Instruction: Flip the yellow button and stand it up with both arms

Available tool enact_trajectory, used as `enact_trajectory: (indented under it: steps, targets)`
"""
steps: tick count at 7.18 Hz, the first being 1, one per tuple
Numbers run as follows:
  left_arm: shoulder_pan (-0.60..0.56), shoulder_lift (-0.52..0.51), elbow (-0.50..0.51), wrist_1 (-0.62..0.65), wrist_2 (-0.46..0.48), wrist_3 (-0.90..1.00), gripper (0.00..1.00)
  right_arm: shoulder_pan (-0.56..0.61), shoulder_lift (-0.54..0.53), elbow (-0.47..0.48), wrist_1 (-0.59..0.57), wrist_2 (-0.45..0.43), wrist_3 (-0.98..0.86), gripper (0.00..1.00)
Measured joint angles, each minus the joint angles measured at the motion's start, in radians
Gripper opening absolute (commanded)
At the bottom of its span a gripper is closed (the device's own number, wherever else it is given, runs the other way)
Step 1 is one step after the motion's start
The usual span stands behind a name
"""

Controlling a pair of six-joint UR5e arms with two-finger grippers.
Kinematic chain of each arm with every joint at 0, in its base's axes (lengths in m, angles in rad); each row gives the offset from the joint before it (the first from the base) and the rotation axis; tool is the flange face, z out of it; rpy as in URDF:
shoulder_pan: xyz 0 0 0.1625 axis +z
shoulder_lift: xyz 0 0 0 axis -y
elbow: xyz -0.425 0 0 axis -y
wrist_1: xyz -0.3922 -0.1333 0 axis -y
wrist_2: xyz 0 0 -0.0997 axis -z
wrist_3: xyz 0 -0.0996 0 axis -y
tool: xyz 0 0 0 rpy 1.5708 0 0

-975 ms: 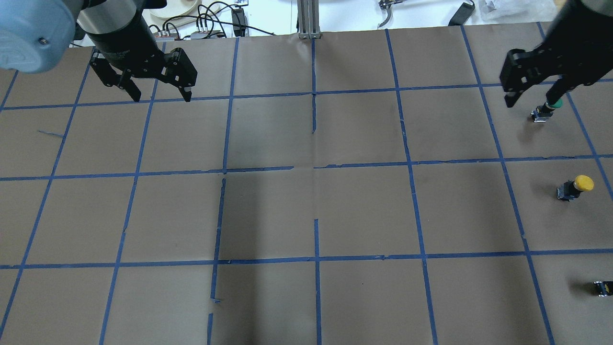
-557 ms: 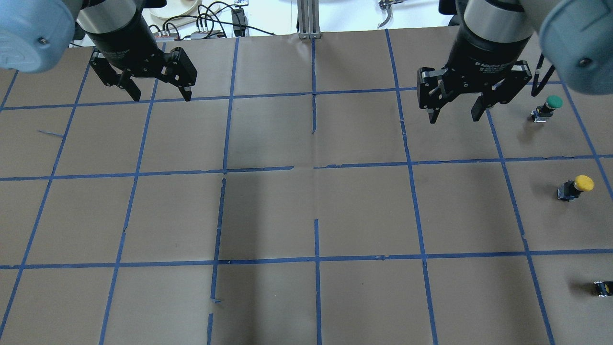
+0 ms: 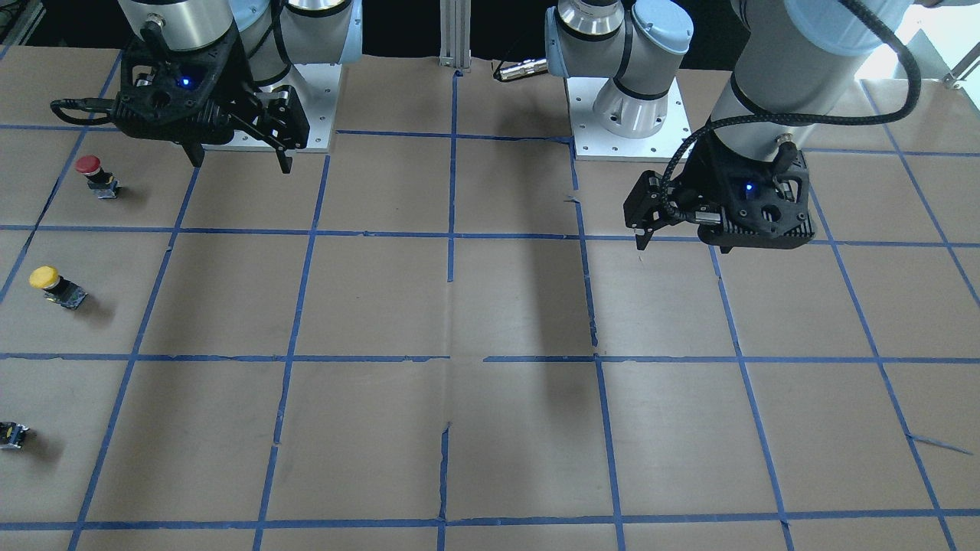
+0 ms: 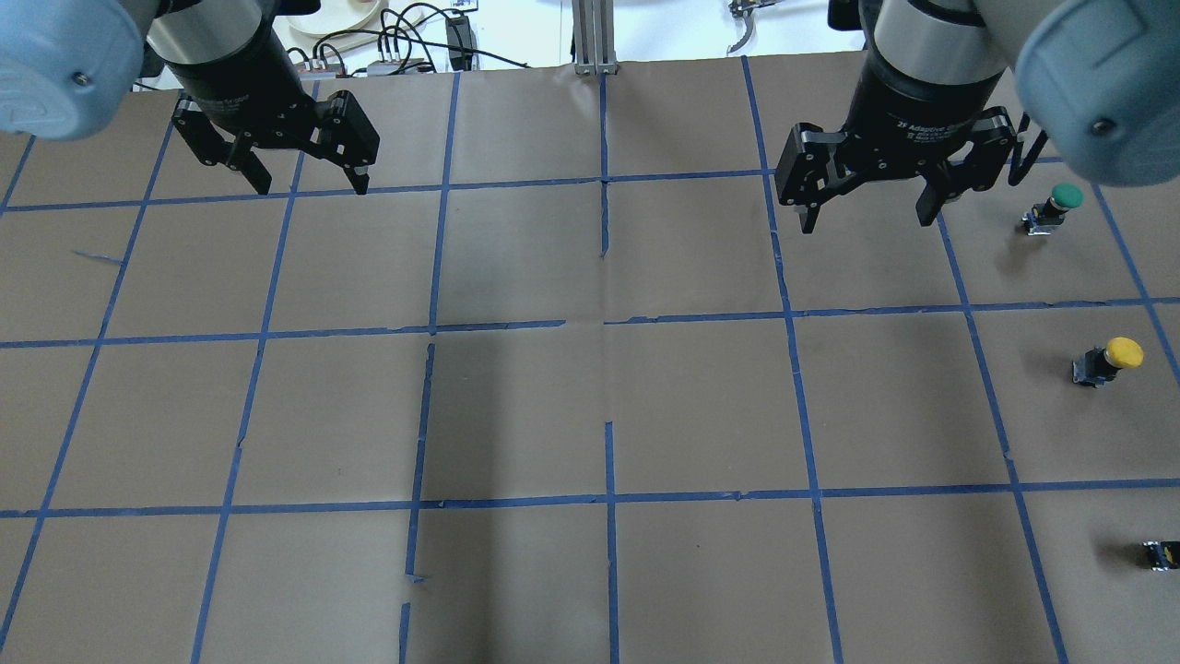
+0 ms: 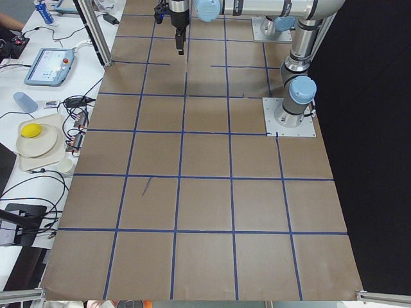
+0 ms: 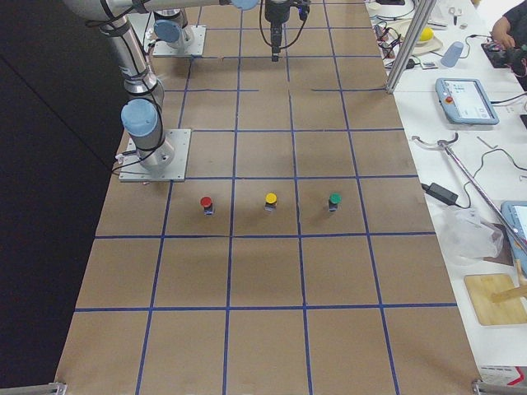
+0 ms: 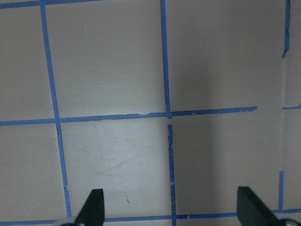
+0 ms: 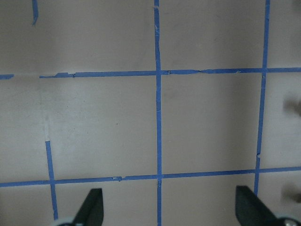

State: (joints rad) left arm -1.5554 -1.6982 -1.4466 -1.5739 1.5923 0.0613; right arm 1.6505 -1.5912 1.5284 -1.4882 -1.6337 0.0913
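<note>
The yellow button (image 4: 1111, 357) stands cap up on its dark body near the table's right edge. It also shows in the front view (image 3: 53, 285) and in the right side view (image 6: 270, 200). My right gripper (image 4: 867, 222) hangs open and empty above the paper, well to the left of the button. It also shows in the front view (image 3: 240, 163) and its own wrist view (image 8: 170, 209). My left gripper (image 4: 312, 189) hangs open and empty over the table left of centre, as its wrist view (image 7: 171, 209) confirms. Only the right wrist view shows part of the button, at its right edge.
A green button (image 4: 1056, 207) stands beyond the yellow one and a red button (image 3: 96, 175) stands nearer the robot bases. A small dark switch body (image 4: 1162, 553) shows at the overhead view's right edge. Brown paper with a blue tape grid (image 4: 608, 415) covers the table.
My right gripper has swung left from over the green button to the centre-right and now faces the camera, with its fingers wider apart. The left gripper and the buttons have not moved.
</note>
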Motion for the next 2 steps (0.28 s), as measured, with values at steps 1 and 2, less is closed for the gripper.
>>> enact_trajectory:
  steps: [1,2]
  targets:
    - [0.000,0.000,0.000,0.000,0.000,0.000,1.00,-0.003,0.001,0.000,0.002,0.002,-0.005,1.00]
    - [0.000,0.000,0.000,0.000,0.000,0.000,1.00,-0.005,0.001,0.000,0.003,0.002,-0.008,1.00]
